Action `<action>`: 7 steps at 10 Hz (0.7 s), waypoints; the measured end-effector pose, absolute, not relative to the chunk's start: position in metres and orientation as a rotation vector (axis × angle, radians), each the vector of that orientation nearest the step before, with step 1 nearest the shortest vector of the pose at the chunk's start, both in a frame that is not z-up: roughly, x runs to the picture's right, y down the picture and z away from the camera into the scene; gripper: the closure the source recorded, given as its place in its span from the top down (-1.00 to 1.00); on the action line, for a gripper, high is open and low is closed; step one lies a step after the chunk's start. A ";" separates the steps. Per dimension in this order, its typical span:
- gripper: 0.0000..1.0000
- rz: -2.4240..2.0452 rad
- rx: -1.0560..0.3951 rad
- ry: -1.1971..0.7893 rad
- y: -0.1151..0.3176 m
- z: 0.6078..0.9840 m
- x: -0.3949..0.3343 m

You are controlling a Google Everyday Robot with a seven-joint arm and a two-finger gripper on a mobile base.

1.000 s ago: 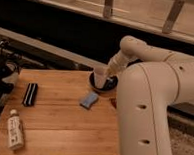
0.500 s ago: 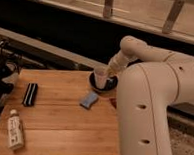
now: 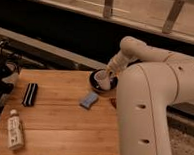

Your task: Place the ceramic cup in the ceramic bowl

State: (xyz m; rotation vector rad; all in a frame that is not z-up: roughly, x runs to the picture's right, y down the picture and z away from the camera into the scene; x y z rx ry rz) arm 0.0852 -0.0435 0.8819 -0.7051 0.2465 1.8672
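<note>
Cup, ceramic, white, one (image 3: 102, 80): sitting tilted inside the black ceramic bowl (image 3: 94, 82), at the far right of the wooden table (image 3: 62, 119). The gripper (image 3: 110, 73) is hanging directly over the cup's right rim, reaching down from the white arm (image 3: 142, 52) that is curving in from the right; gripper and cup are looking as though they are touching, though the contact point is not showing clearly. Whether the gripper is clasping the cup or standing apart from it cannot be told.

Bowl, one: lying at the table's far right edge, partly passing behind the robot's white body (image 3: 147, 120).

Blue rectangular object, one (image 3: 89, 100): lying flat just nearer than the bowl, slightly to its left, apart from it.

Black ridged bar-shaped object, one (image 3: 29, 94): lying at the table's left side, well apart from the bowl.

White bottle with label, one (image 3: 14, 131): lying on its side at the near left corner, cap pointing toward the far side.
</note>
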 end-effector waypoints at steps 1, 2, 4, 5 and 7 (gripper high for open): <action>-0.13 1.867 -0.705 0.244 -0.044 0.882 0.084; 0.03 1.865 -0.705 0.243 -0.044 0.883 0.083; 0.35 1.864 -0.705 0.243 -0.046 0.882 0.083; 0.36 1.864 -0.705 0.244 -0.046 0.881 0.084; 0.38 1.864 -0.705 0.247 -0.046 0.880 0.085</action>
